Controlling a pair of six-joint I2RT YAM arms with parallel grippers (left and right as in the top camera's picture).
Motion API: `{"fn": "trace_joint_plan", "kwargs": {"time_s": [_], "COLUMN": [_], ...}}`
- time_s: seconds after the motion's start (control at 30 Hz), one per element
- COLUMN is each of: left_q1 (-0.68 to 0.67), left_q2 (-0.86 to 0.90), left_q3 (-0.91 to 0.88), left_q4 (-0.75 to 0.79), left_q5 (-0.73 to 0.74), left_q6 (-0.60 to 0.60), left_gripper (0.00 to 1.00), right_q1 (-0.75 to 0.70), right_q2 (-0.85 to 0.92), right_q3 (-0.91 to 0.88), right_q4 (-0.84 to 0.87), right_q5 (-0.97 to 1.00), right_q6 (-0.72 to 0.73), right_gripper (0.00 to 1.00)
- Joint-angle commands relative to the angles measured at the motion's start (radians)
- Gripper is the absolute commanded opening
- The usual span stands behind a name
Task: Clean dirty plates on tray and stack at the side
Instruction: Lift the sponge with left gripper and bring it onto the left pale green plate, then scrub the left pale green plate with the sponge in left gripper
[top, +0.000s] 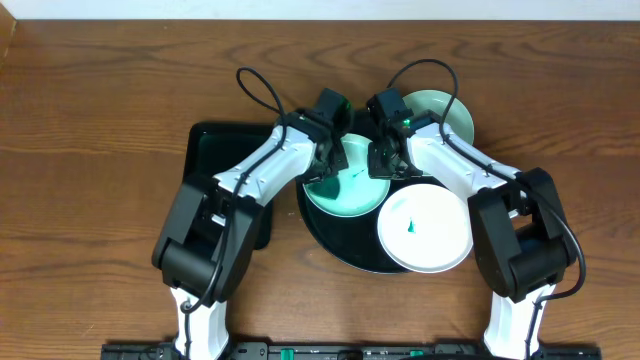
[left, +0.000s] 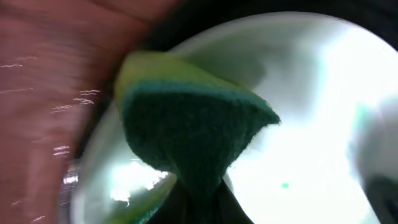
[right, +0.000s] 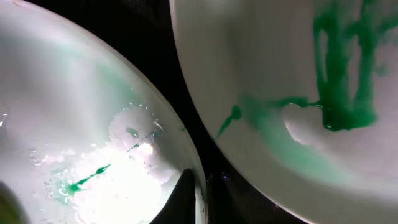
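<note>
The left end effector (top: 330, 150) is clenched on a green sponge (left: 193, 130) and holds it over the left rim of the mint plate (top: 350, 190). This plate lies on the left part of the round tray (top: 318, 232). The right end effector (top: 385, 160) is at the right rim of the same plate. I cannot tell whether it is released or grasping the rim, because the right wrist view shows only a dark tip at the plate edge.

The white plate (top: 430, 240) lies on the near right part of the tray and has a green smear. A second mint plate (top: 445, 108) is at the far right. No plate stands on the bare tabletop (top: 100, 100) yet, so I judge that the cleaning is at an early step.

The risks I see:
- The plate may slide on the glossy tray if the sponge pushes sideways and the right side does not hold it.
- The two end effectors are very close, so they may collide.
- The wet smears may spread to the tray.
</note>
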Motion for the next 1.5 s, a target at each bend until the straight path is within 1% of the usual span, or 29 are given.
{"fn": "trace_joint_plan", "kwargs": {"time_s": [0.0, 0.1, 0.17, 0.23, 0.27, 0.3, 0.33, 0.37, 0.4, 0.43, 0.5, 0.57, 0.67, 0.8, 0.9, 0.97, 1.1, 1.2, 1.27, 1.4, 1.47], "left_q1": [-0.019, -0.007, 0.009, 0.027, 0.029, 0.028, 0.023, 0.013, 0.009, 0.001, -0.01, -0.026, -0.031, -0.011, -0.021, -0.042, -0.057, -0.058, -0.057, -0.035, -0.011], "left_q2": [0.043, 0.043, 0.043, 0.043, 0.043, 0.043, 0.044, 0.044, 0.044, 0.044, 0.045, 0.045, 0.045, 0.045, 0.046, 0.05, 0.056, 0.056, 0.056, 0.052, 0.04], "left_q3": [-0.01, -0.007, -0.006, -0.006, -0.006, -0.006, -0.008, -0.008, -0.008, -0.008, -0.008, -0.008, -0.008, -0.008, -0.01, -0.01, -0.01, -0.01, -0.01, -0.009, -0.006], "left_q4": [0.036, 0.067, 0.08, 0.04, 0.002, -0.041, -0.064, -0.084, -0.089, -0.093, -0.093, -0.083, -0.058, -0.052, -0.005, 0.067, 0.192, 0.278, 0.306, 0.291, 0.256], "left_q5": [0.327, 0.286, 0.205, 0.048, -0.07, -0.19, -0.256, -0.287, -0.279, -0.233, -0.132, 0.002, 0.112, 0.139, 0.208, 0.276, 0.338, 0.317, 0.254, 0.053, -0.034], "left_q6": [0.167, 0.166, 0.14, 0.079, 0.015, -0.021, -0.031, -0.035, -0.035, -0.034, -0.027, -0.008, 0.025, 0.02, 0.021, 0.021, 0.015, -0.002, -0.002, -0.002, -0.002], "left_gripper": [0.07, 0.07, 0.07, 0.07, 0.07, 0.08, 0.07, 0.07, 0.07, 0.07, 0.07, 0.07, 0.07, 0.07, 0.07, 0.07, 0.07, 0.07, 0.07, 0.07, 0.07], "right_q1": [0.001, 0.001, 0.001, 0.001, 0.001, 0.001, 0.001, 0.001, 0.001, 0.001, 0.0, -0.003, -0.016, -0.063, -0.092, -0.101, -0.1, -0.096, -0.096, -0.095, -0.095], "right_q2": [0.077, 0.077, 0.077, 0.077, 0.077, 0.077, 0.077, 0.077, 0.077, 0.077, 0.077, 0.077, 0.079, 0.082, 0.082, 0.082, 0.082, 0.082, 0.082, 0.082, 0.082], "right_q3": [-0.036, -0.036, -0.036, -0.036, -0.036, -0.036, -0.036, -0.036, -0.036, -0.036, -0.036, -0.036, -0.046, -0.107, -0.126, -0.132, -0.132, -0.132, -0.132, -0.132, -0.133], "right_q4": [0.006, 0.007, 0.007, 0.007, 0.007, 0.007, 0.007, 0.007, 0.007, 0.01, 0.013, 0.01, 0.011, 0.079, 0.1, 0.106, 0.106, 0.105, 0.106, 0.107, 0.105], "right_q5": [-0.082, -0.087, -0.087, -0.087, -0.087, -0.086, -0.086, -0.086, -0.086, -0.086, -0.087, -0.102, -0.184, -0.304, -0.357, -0.362, -0.362, -0.362, -0.362, -0.36, -0.356], "right_q6": [0.029, 0.021, 0.021, 0.021, 0.021, 0.021, 0.021, 0.021, 0.021, 0.021, 0.021, 0.021, 0.018, -0.01, -0.017, -0.017, -0.024, -0.024, -0.024, -0.024, -0.024], "right_gripper": [0.01, 0.01, 0.01, 0.01, 0.01, 0.01, 0.01, 0.01, 0.01, 0.01, 0.01, 0.01, 0.01, 0.01, 0.01, 0.01, 0.01, 0.01, 0.01, 0.01, 0.01]}}
